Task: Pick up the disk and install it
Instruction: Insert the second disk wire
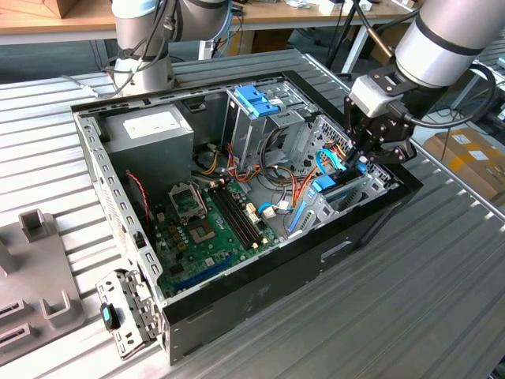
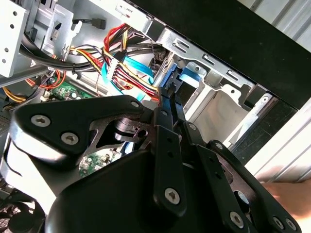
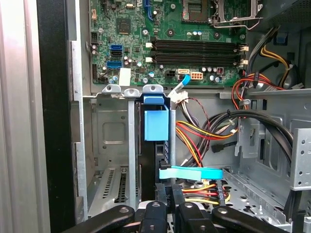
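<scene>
Hand (image 1: 364,158) over disk (image 3: 156,125) upright in the case's bay (image 1: 355,189)

A big black computer case (image 1: 260,296) lies open on a grey ribbed metal table (image 1: 442,300). Inside it sits a green circuit board (image 1: 207,229) (with long black slots (image 3: 194,47) across it). A grey metal power box (image 1: 150,130) with a white label is in one corner. Red, yellow and orange wires (image 3: 197,133) curl near a flat blue cable (image 3: 190,173). A brown cardboard box (image 1: 467,154) sits beside the table.
</scene>
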`<control>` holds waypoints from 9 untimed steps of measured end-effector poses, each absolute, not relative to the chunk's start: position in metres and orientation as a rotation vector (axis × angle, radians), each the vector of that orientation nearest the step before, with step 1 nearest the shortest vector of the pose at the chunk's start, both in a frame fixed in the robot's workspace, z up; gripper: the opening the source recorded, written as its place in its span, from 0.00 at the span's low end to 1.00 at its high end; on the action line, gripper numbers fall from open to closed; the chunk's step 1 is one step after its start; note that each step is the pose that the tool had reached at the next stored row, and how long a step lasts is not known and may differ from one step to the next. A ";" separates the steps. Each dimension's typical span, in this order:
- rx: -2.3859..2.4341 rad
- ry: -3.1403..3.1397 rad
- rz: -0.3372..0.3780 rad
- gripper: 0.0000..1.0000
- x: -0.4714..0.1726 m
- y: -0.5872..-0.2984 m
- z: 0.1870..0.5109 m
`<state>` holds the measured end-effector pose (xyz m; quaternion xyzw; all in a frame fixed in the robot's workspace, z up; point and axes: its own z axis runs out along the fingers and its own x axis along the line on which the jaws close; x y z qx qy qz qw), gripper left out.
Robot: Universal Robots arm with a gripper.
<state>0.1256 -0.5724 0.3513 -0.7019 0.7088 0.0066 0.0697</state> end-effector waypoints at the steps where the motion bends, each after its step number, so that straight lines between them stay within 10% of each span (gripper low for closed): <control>1: -2.112 2.133 0.020 0.16 0.126 -0.572 0.351; 9: -2.112 2.133 0.020 0.16 0.126 -0.574 0.351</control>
